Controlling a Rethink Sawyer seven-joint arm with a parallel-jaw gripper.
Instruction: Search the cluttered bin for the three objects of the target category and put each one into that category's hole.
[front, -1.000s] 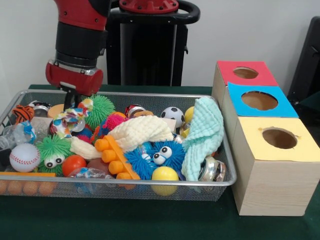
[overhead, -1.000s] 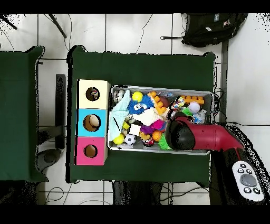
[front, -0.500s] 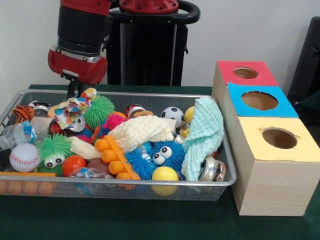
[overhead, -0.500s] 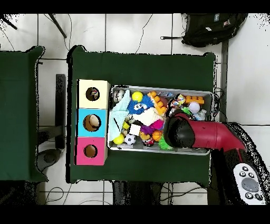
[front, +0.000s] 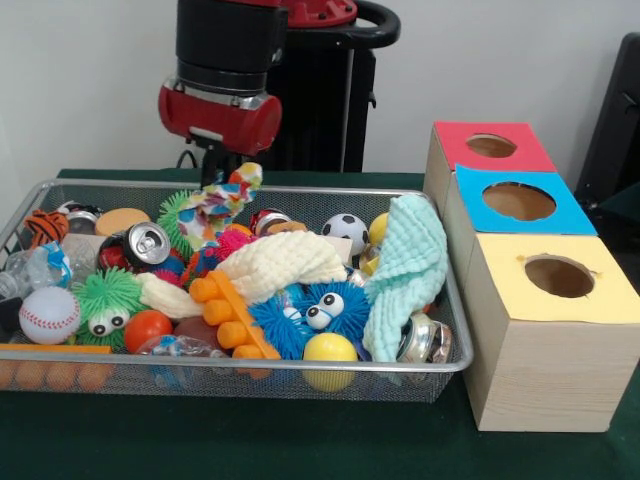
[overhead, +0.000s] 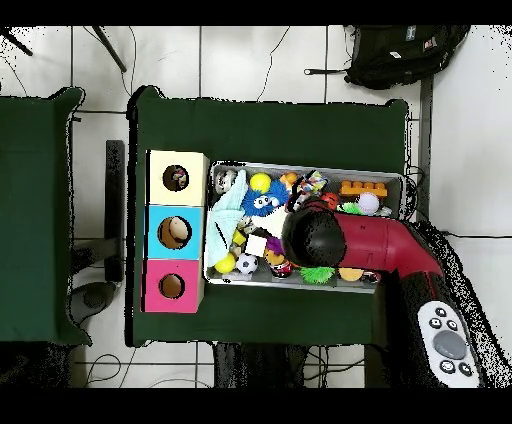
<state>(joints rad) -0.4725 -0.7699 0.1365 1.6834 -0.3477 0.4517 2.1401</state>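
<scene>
Gripper (front: 222, 172) clamped on multicolored patterned cloth (front: 215, 208), which hangs lifted above the wire mesh bin (front: 300, 372), in front of the green spiky ball (front: 176, 216) and to the right of the soda can (front: 142, 245).

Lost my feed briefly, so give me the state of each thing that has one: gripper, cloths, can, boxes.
gripper: shut on multicoloured cloth, raised over the bin
multicoloured cloth: hanging from the gripper, lower end among the toys
mint cloth: draped over the bin's right end
soda can: lying on its side
three boxes: holes open
</scene>
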